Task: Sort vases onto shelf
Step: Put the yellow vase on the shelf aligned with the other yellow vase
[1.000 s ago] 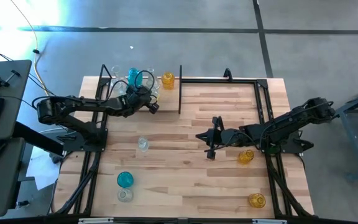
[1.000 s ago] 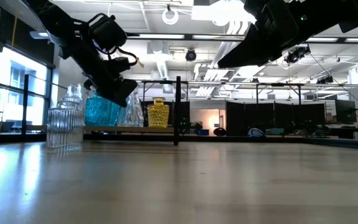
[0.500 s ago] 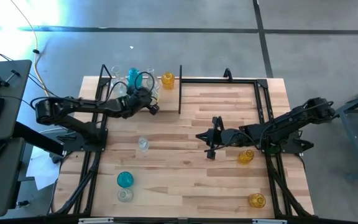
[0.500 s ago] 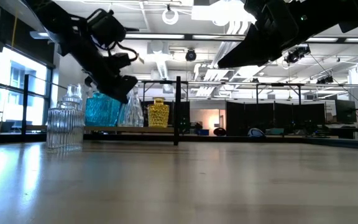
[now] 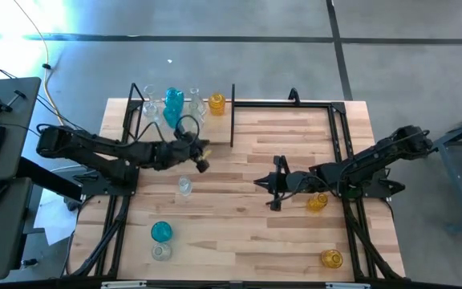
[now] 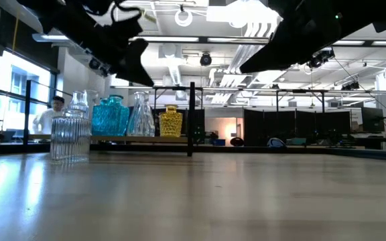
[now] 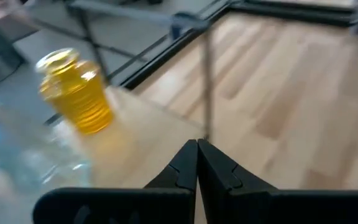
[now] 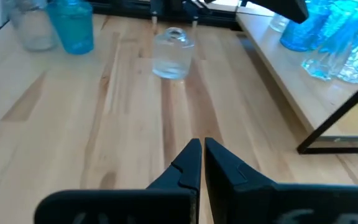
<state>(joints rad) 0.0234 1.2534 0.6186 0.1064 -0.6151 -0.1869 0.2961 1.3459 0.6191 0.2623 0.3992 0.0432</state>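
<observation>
Showing both arms above a wooden surface (image 5: pixel 239 241). The left gripper (image 5: pixel 202 158), fingers pressed together and empty, hangs just in front of the shelf (image 5: pixel 184 120), where blue, clear and yellow vases (image 5: pixel 173 103) stand. The right gripper (image 5: pixel 273 184), likewise closed and empty, hovers mid-surface over bare wood. One clear vase (image 5: pixel 184 186) stands in front of the left gripper; others sit near the front corners.
</observation>
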